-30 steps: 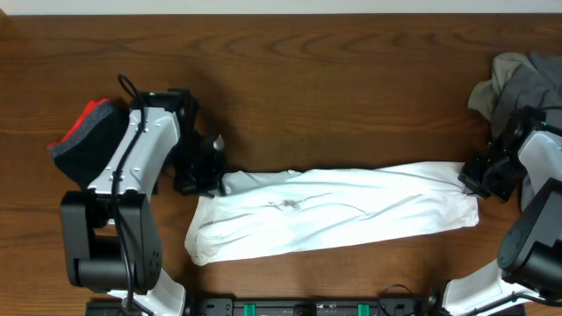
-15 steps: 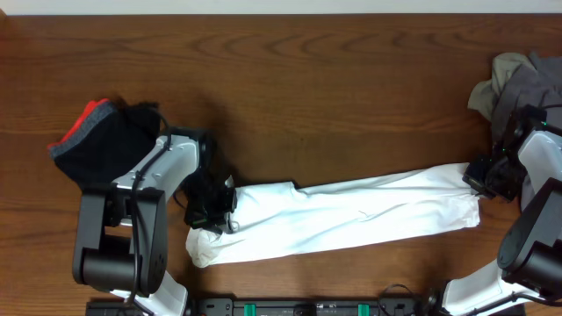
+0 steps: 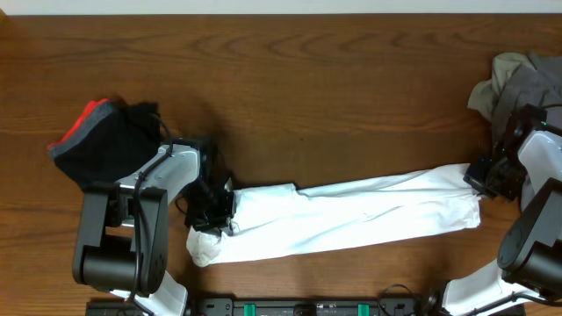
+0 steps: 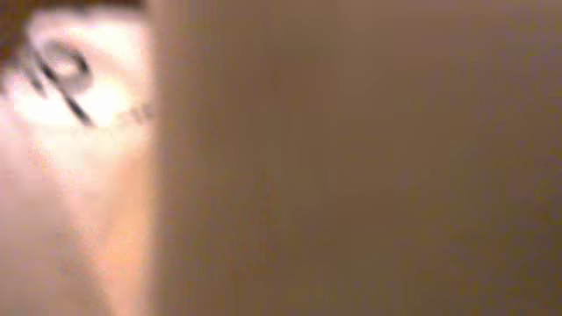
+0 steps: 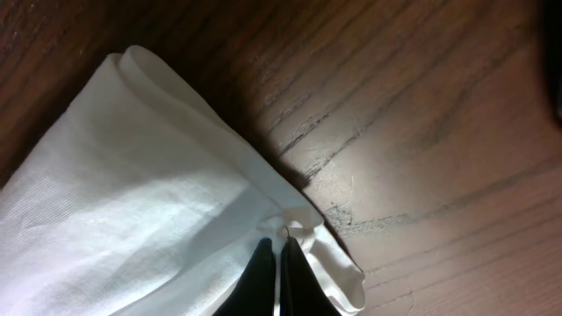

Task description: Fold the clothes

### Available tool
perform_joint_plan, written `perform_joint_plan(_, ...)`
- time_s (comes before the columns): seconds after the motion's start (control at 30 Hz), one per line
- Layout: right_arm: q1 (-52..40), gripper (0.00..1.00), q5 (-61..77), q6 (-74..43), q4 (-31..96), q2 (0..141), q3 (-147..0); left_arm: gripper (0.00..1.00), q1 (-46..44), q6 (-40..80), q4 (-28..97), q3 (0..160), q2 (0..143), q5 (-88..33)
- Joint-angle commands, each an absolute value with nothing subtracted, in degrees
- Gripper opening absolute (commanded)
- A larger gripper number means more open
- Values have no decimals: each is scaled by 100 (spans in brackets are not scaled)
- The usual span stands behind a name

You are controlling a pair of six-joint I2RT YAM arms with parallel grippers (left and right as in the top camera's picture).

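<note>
One white T-shirt (image 3: 351, 219), one grey garment (image 3: 518, 83), one black-and-red garment (image 3: 101, 140), two arms (image 3: 145, 189) (image 3: 537, 171).

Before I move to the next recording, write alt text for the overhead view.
A white garment, folded into a long narrow band, lies across the near side of a wooden table, the left tool at its left end and the right tool at its right end. A black-and-red garment sits far left, a grey garment pile far right.

Nothing legible shows in any view. Close against the left wrist camera, dark looping strokes (image 4: 57, 75) lie on pale cloth, too blurred to read as letters, a number or a sign. The white T-shirt (image 3: 351, 219) shows no readable print from overhead.
</note>
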State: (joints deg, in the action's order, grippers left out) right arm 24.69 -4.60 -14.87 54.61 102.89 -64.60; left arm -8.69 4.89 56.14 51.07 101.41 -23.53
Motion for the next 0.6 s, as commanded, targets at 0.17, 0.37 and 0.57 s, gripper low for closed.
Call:
perform_joint_plan(0.17, 2521, 1, -611, -1579, 5452, 10254, -6560, 26, -871, 1000, 4182, 5081, 10073, -1806)
perform_joint_plan(0.37, 2517, 1, -528, -1564, 5465, 10254, -6560, 32, -871, 1173, 3356, 5081, 10132, -1721)
perform_joint_plan(0.57, 2510, 2, -445, -1518, 5470, 10254, -6556, 32, -871, 1173, 3011, 5081, 10180, -1719)
